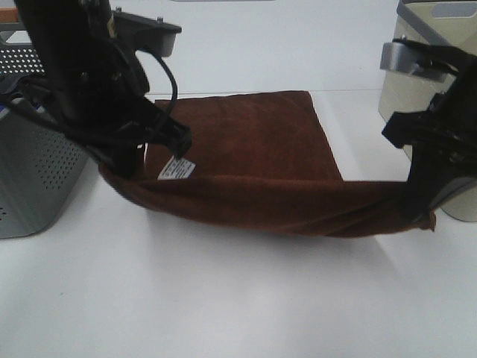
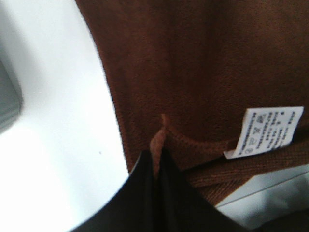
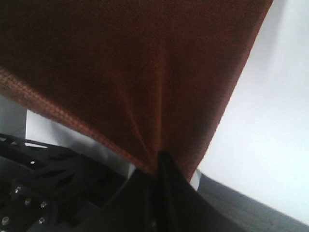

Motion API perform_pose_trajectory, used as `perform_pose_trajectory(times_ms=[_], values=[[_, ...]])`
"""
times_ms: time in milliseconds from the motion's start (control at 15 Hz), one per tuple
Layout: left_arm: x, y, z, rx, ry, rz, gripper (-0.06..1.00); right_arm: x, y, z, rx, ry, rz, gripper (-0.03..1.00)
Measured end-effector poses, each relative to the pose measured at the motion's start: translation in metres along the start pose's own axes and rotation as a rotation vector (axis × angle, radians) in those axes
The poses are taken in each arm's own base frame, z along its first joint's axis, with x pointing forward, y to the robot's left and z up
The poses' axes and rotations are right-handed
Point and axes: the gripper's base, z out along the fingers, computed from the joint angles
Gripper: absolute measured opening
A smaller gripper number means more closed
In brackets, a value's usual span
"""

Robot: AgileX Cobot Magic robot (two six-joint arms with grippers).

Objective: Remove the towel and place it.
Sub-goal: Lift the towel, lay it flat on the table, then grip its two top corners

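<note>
The towel [image 1: 253, 160] is a dark reddish-brown plush cloth with a white care label [image 1: 177, 169]. Its far part lies flat on the white table; its near edge is lifted and stretched between both grippers. My left gripper [image 1: 123, 168] is shut on the towel's left corner, beside the label. In the left wrist view the fingers [image 2: 157, 169] pinch the towel's hem [image 2: 193, 82] near the label [image 2: 265, 131]. My right gripper [image 1: 421, 216] is shut on the right corner. The right wrist view shows its jaws [image 3: 159, 166] closed on the cloth [image 3: 120, 72].
A grey perforated basket [image 1: 33, 171] stands at the left, close behind my left arm. A beige bin [image 1: 425, 52] stands at the back right, behind my right arm. The white table [image 1: 223, 298] spreads out in front of the towel.
</note>
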Motion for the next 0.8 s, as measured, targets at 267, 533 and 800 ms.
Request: perform_pose_trajectory(times_ms=[267, 533, 800], values=[[0.050, -0.026, 0.020, 0.008, 0.118, -0.003, 0.00, 0.050, 0.003, 0.014, -0.044, 0.051, 0.035, 0.00], [0.080, -0.059, 0.030, 0.018, 0.189, 0.053, 0.00, 0.081, 0.007, 0.012, -0.045, 0.015, 0.024, 0.00], [0.096, -0.084, 0.027, 0.061, 0.221, 0.106, 0.00, 0.098, 0.009, 0.016, -0.071, 0.012, 0.037, 0.00]])
